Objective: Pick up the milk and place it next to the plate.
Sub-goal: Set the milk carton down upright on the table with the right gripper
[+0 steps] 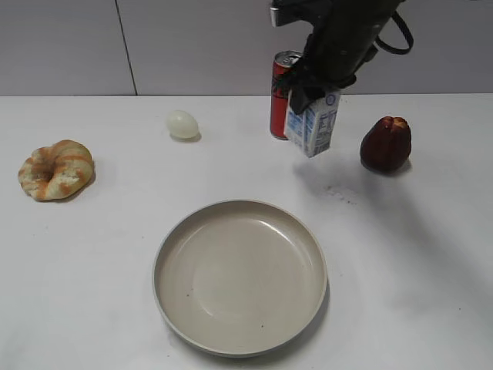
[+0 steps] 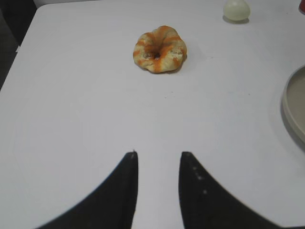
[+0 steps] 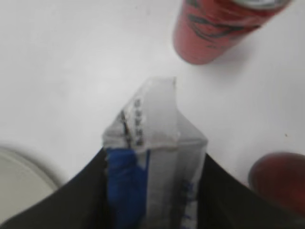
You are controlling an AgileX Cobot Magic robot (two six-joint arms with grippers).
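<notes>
Beyond the plate (image 1: 239, 276), at its far right, we log the milk (image 1: 313, 123) lifted clear of the white table (image 1: 92, 254), tilted, pinched at its gabled top by the right gripper (image 1: 310, 91), whose dark fingers (image 3: 81, 195) press both carton sides. Behind the milk, we note a red soda can (image 1: 280, 94) standing upright. Right of the milk: a dark red fruit (image 1: 386, 143). Far left of the plate: a glazed pastry ring (image 1: 56, 169); behind the plate, a pale egg (image 1: 182, 124). Our left gripper (image 2: 158, 167) hovers parted and empty, well short of the pastry.
</notes>
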